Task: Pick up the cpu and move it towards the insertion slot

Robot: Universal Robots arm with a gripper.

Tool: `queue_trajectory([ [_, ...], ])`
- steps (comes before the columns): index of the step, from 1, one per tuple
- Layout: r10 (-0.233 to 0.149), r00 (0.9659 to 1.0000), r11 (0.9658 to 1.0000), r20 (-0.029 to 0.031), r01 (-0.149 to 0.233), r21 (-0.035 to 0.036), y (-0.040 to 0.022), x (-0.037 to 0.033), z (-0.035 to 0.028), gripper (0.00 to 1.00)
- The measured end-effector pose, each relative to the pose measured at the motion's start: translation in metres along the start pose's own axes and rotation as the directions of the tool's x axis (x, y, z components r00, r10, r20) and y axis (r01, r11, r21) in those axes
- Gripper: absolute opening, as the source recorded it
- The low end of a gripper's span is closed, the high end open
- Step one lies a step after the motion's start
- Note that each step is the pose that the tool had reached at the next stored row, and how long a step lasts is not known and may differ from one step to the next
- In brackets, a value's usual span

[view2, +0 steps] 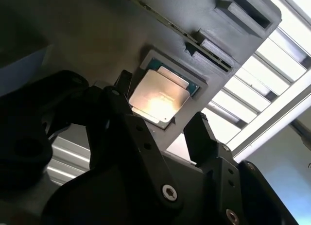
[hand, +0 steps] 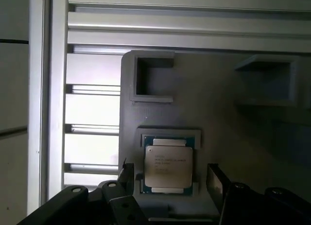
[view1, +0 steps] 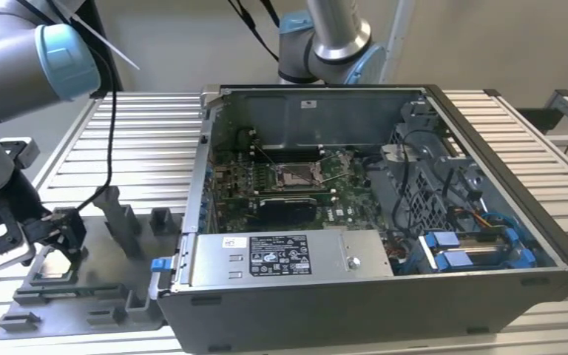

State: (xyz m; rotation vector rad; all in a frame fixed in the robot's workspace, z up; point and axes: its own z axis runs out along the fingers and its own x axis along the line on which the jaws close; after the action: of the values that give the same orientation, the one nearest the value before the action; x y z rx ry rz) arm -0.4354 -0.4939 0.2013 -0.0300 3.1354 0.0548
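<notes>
At the worktop (view1: 146, 133) edge on the exterior view's left, the gripper (hand: 170, 179) hangs low over the grey fixture plate (view1: 97, 299). Its jaws are spread, w/ one finger on each side of the cpu (hand: 168, 166). Both wrist views show a gap at each finger, so there is no contact. The cpu lies flat in the plate's square nest, silvery face up, not yet lifted. The nest rim (hand: 167, 132) hugs its edges. Step in hand, by judgement: the grasp. To do it well, centre the fingers on two opposite cpu edges and keep them square to the chip. Pinch the thin edge only, not the nest rim, since an off-centre grip would prob. tilt the chip against the rim. Room at the nest is tight, and the clearance is straight up. Moving right, upright posts (view1: 116, 214) rise from the plate just beside the gripper, and a black cable (view1: 106, 148) hangs near them, a poss. snag. Next comes the PC case (view1: 363, 310), just beside the plate and open on top. Its side wall (view1: 205, 170) stands between the cpu and the insertion slot (view1: 294, 175). The slot lies on the green board approx. mid-case, w/ its lever raised. The power-supply box (view1: 264, 255) sits on the near side of the slot and the drive cage (view1: 461, 251) further right. Free space is above the case rim.
</notes>
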Motion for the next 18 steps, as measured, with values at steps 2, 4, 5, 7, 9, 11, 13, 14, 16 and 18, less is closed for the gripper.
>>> queue_trajectory([
  [2, 0.0, 1.0, 1.0, 0.0001, 0.0, -0.0001, -0.0001, 0.0, 0.0019, 1.0],
  [4, 0.0, 1.0, 1.0, -0.0001, 0.0, 0.0001, -0.0002, 0.0, 0.0041, 1.0],
  [5, 0.0, 1.0, 1.0, 0.0, 0.0, 0.0, -0.0003, 0.0, 0.0053, 1.0],
  [7, 0.0, 1.0, 1.0, -0.0001, 0.0, 0.0001, -0.0004, 0.0001, 0.007, 1.0],
  [9, 0.0, 1.0, 1.0, -0.0001, 0.0, 0.0001, -0.0005, 0.0002, 0.0083, 1.0],
  [11, 0.0, 1.0, 1.0, 0.0, 0.0, 0.0, -0.0004, 0.0005, 0.0096, 1.0],
  [13, 0.0, 1.0, 1.0, 0.0, 0.0, 0.0, -0.0005, 0.0007, 0.0108, 1.0],
  [14, 0.0, 1.0, 1.0, 0.0, 0.0, 0.0, -0.0005, 0.0008, 0.0113, 1.0],
  [16, 0.0, 1.0, 1.0, 0.0, 0.0, 0.0, -0.0005, 0.0008, 0.0123, 1.0],
  [18, 0.0, 1.0, 1.0, 0.0001, 0.0, -0.0001, -0.0005, 0.0008, 0.0134, 1.0],
])
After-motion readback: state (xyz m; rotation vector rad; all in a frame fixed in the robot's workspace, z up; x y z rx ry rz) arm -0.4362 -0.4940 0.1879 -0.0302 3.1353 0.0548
